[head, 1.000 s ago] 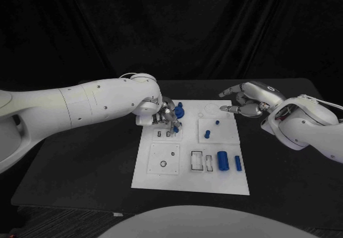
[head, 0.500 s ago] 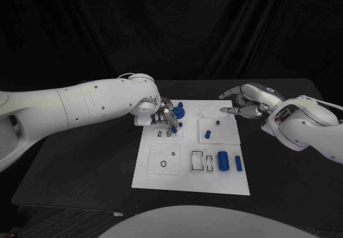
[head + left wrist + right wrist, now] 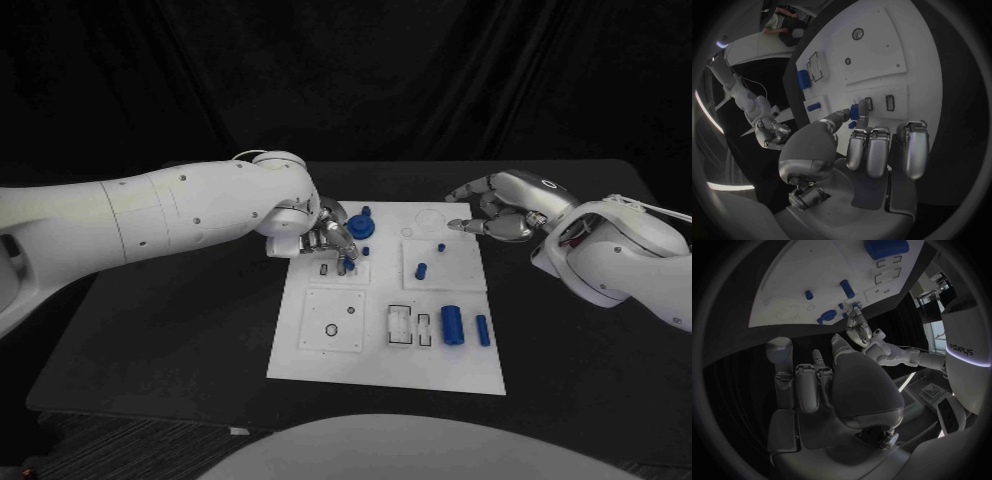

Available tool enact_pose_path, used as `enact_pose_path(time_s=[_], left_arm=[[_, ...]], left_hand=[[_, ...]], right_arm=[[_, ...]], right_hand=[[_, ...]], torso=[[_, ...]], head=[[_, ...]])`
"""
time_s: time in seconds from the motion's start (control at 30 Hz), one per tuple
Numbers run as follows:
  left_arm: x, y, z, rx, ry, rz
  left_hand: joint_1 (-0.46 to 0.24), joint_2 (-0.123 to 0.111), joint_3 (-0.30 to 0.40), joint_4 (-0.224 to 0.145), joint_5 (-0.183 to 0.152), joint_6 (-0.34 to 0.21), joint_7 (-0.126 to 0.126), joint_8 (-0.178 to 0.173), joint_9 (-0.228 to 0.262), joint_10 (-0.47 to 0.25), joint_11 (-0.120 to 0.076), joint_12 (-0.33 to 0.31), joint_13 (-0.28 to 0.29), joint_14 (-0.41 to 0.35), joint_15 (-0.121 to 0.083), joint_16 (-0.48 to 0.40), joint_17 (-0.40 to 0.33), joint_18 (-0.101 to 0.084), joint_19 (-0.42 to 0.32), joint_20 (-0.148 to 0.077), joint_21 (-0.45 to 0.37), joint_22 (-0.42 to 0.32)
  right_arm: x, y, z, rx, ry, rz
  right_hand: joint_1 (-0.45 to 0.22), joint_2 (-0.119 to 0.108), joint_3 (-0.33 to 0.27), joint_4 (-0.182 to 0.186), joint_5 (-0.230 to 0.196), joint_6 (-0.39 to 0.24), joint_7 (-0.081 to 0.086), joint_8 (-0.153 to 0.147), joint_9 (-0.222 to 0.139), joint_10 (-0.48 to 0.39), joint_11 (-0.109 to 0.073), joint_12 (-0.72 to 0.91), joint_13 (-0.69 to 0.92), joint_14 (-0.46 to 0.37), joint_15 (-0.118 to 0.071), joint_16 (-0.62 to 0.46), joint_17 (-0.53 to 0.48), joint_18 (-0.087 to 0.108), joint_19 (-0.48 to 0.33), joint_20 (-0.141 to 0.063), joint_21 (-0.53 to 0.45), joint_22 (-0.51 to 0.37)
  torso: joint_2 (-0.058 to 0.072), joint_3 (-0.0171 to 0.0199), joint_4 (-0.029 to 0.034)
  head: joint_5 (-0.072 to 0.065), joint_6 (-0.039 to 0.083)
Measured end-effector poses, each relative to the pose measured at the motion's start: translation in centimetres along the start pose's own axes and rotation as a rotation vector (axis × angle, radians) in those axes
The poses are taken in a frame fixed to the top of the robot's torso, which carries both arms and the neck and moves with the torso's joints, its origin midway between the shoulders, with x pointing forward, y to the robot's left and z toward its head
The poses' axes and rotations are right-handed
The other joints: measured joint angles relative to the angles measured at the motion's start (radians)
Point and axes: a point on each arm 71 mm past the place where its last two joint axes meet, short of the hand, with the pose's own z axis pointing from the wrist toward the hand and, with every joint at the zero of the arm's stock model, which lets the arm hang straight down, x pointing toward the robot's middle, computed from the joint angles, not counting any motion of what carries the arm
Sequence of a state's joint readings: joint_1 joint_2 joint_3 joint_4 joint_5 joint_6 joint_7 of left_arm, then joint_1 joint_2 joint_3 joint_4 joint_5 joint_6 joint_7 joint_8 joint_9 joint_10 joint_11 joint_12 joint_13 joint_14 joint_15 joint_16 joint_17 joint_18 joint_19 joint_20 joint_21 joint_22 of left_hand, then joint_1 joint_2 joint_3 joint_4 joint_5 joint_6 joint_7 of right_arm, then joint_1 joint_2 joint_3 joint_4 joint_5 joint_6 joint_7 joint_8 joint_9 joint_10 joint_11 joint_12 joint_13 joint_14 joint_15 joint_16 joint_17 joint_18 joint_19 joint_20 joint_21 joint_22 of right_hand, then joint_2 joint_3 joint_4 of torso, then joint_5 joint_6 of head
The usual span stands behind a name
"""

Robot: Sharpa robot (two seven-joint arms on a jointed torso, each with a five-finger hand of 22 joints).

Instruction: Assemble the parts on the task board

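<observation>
Assembly early: left hand (image 3: 329,238) pinches a small blue part (image 3: 854,111) in its fingers over the task board (image 3: 346,368) slots, right hand (image 3: 498,205) fingers loosely spread, empty; several parts loose.

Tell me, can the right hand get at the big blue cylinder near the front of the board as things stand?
Probably yes. The right hand hovers empty by the task board's far right corner, and nothing lies between it and the big blue cylinder; the left hand works elsewhere.
</observation>
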State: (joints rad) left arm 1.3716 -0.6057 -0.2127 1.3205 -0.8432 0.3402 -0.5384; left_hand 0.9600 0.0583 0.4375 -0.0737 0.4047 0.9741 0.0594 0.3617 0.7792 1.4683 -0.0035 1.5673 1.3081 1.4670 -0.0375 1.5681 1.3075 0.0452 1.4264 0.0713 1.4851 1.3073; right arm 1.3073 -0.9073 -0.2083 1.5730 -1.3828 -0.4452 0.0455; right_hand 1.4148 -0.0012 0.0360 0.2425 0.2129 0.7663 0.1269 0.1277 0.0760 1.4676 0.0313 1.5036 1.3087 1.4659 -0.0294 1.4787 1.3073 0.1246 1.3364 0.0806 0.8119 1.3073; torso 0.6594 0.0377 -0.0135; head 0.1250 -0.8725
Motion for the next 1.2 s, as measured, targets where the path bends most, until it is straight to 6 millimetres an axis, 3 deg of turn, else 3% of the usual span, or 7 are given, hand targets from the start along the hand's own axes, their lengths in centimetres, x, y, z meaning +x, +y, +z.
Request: enact_pose_path(time_s=[1.2], left_arm=[[0.6, 2.2, -0.7, -0.038, -0.037, -0.052]], left_hand=[[-0.026, -0.003, 0.021, -0.002, 0.005, -0.003, 0.005, -0.009, 0.006, 0.000, 0.000, 0.000, 0.000, 0.000, 0.000, 0.000, 0.000, 0.000, -0.004, -0.004, 0.000, 0.001]], right_arm=[[0.6, -0.2, -0.1, 0.014, 0.024, 0.005]], right_hand=[[0.000, 0.000, 0.000, 0.000, 0.000, 0.004, 0.004, 0.000, 0.000, 0.000, 0.000, -0.004, 0.001, 0.000, 0.000, -0.004, 0.000, 0.000, -0.004, -0.004, -0.005, 0.001]], torso=[[0.000, -0.0004, -0.0008]], head=[[0.014, 0.000]])
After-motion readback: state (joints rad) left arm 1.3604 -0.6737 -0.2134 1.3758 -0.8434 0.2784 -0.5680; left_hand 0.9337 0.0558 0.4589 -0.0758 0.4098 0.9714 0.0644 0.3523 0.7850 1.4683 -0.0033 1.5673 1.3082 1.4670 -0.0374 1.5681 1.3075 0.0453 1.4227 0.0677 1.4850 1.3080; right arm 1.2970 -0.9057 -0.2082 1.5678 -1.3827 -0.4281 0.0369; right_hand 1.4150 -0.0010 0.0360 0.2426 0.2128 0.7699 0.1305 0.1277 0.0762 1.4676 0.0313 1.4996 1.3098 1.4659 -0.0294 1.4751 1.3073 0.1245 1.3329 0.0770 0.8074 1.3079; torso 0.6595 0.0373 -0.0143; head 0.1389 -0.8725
